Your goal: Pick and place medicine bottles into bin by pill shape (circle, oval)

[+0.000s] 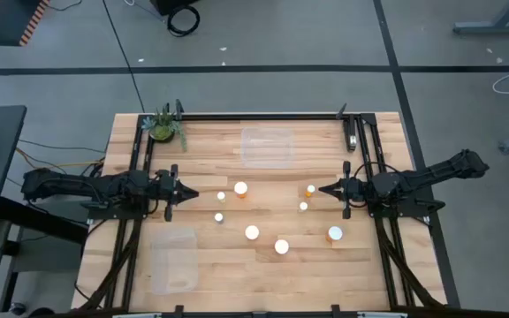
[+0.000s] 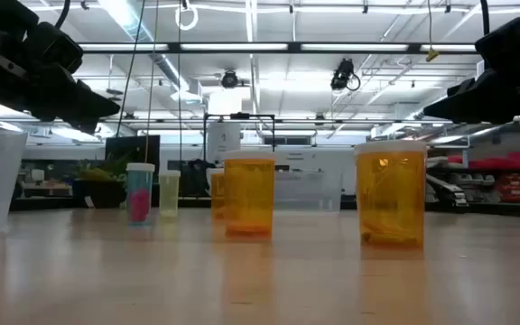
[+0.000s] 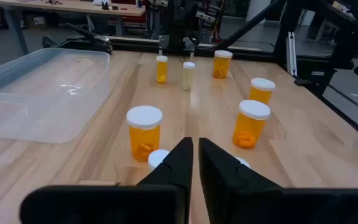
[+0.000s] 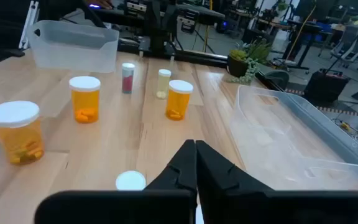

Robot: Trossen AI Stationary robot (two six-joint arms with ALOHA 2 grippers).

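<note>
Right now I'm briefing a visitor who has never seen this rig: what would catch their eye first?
The white-capped orange medicine bottles scattered across the middle of the wooden table. Flanking them, the left gripper and right gripper point inward, both shut and empty. Two clear bins lie at the far edge and near left, with a small potted plant at the far-left corner.

We take the table (image 1: 263,265) as our landmark. Eight medicine bottles (image 1: 252,232) stand scattered about its middle. One bin (image 1: 266,146) lies at its far edge, near centre; another bin (image 1: 173,260) lies toward its near left corner. A potted plant (image 1: 163,127) sits at its far left corner. The left gripper (image 1: 189,193) hangs over its left part and the right gripper (image 1: 319,189) over its right, the bottles between them.
</note>
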